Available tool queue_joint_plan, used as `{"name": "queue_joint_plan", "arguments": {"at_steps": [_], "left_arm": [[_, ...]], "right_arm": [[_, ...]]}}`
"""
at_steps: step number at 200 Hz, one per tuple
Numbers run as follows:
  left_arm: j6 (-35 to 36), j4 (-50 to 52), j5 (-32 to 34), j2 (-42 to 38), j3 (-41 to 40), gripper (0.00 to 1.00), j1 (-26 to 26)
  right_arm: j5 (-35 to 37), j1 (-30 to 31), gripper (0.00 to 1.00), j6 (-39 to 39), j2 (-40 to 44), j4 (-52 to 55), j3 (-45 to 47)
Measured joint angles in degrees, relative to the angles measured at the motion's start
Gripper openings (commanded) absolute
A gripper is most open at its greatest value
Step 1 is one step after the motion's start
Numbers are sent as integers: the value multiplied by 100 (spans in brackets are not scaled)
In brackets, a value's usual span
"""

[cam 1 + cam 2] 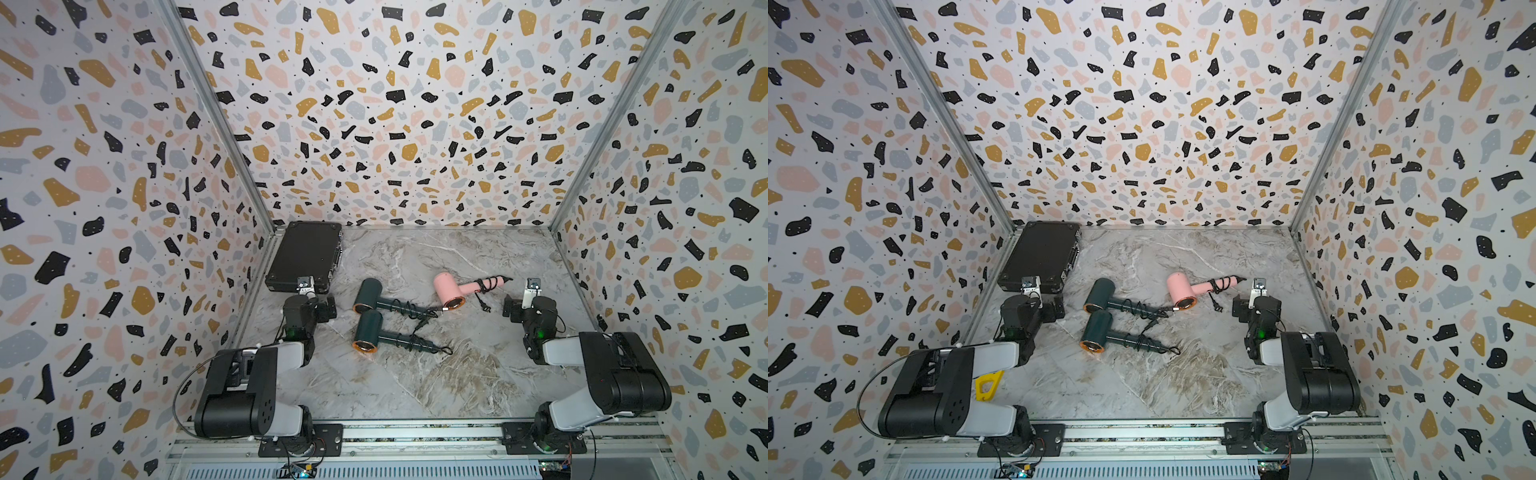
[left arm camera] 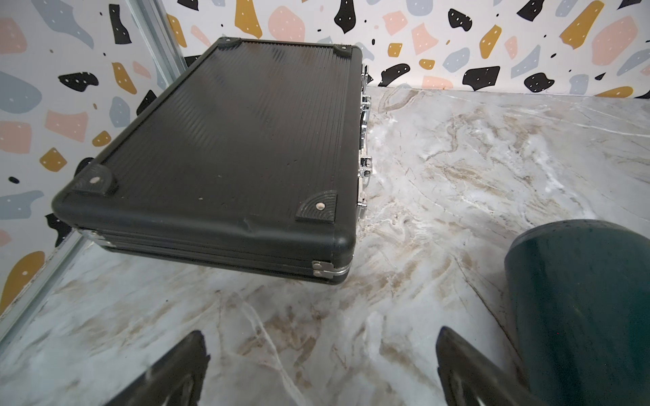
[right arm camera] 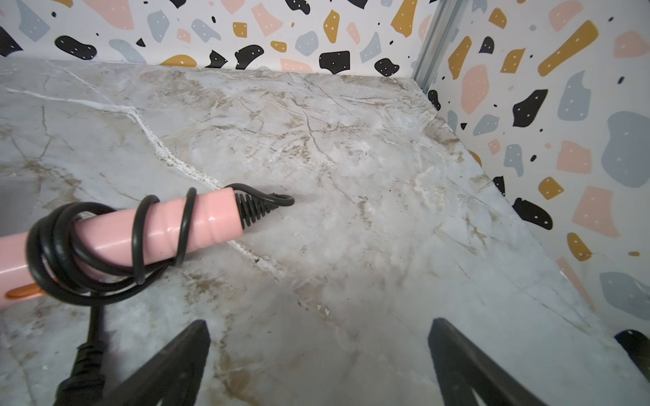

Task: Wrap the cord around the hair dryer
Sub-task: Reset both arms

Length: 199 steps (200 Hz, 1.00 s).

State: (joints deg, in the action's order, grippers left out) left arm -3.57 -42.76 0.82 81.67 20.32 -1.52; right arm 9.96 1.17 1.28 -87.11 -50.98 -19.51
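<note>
Three hair dryers lie mid-table in both top views. The pink hair dryer (image 1: 449, 290) has its black cord (image 1: 485, 285) coiled round the handle, with the plug (image 1: 484, 306) loose beside it. Two dark green hair dryers (image 1: 369, 294) (image 1: 367, 335) also carry coiled cords (image 1: 406, 310) (image 1: 410, 343). My left gripper (image 2: 322, 355) is open over bare marble, with a green dryer's barrel (image 2: 580, 298) beside it. My right gripper (image 3: 318, 344) is open and empty, near the pink handle (image 3: 158, 232) and its cord (image 3: 52, 253).
A shut black case (image 1: 305, 255) lies in the back left corner, just beyond my left gripper (image 1: 309, 291). Patterned walls close in the table on three sides. A yellow object (image 1: 988, 384) sits under the left arm. My right gripper (image 1: 532, 291) is near the right wall.
</note>
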Motion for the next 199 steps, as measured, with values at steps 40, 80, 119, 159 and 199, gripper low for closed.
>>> {"name": "queue_joint_plan", "arguments": {"at_steps": [40, 80, 119, 159, 199], "left_arm": [[4, -127, -35, 2, -26, 99, 0], [44, -321, -76, 11, -138, 99, 0], [85, -389, -98, 33, -168, 99, 0], [103, -404, -101, 33, -168, 99, 2], [105, -404, -122, 33, -168, 99, 2]], "right_arm": [[92, 0, 100, 42, 0, -2, 2], [125, 0, 100, 57, 0, -7, 2], [127, 0, 100, 79, 0, -4, 2], [127, 0, 100, 90, 0, -4, 2], [127, 0, 100, 90, 0, -4, 2]]}}
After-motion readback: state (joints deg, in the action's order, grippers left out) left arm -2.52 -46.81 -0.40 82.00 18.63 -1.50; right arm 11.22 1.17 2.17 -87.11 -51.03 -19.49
